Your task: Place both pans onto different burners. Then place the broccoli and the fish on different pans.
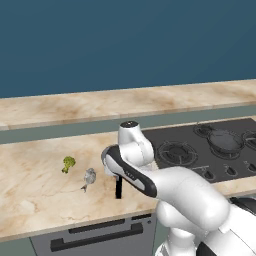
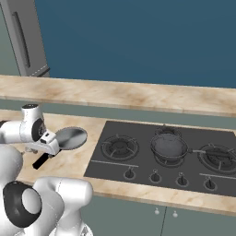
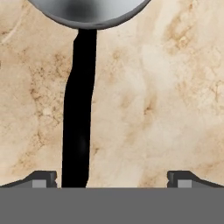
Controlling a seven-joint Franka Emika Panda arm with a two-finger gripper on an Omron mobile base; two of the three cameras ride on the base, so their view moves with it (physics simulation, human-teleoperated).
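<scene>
Jaws apart, hovering over the black handle (image 3: 78,113) of the silver pan (image 2: 70,137), nothing held. Pan sits on the marble surface (image 1: 35,185) at 9 o'clock of the cooktop (image 2: 138,163). Second pan (image 2: 169,145) on a burner. Broccoli (image 1: 68,163) and fish (image 1: 89,176) lie just beside each other.

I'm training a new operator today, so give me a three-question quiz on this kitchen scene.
1. True or false: one pan already sits on a burner.
2. The other pan rests on: A) the cooktop B) the counter C) the oven.
3. Fill in: in the hand view the gripper jaws stand ___ over the black handle.

Key: 1 true; 2 B; 3 open. The broccoli and fish lie on the counter.
</scene>
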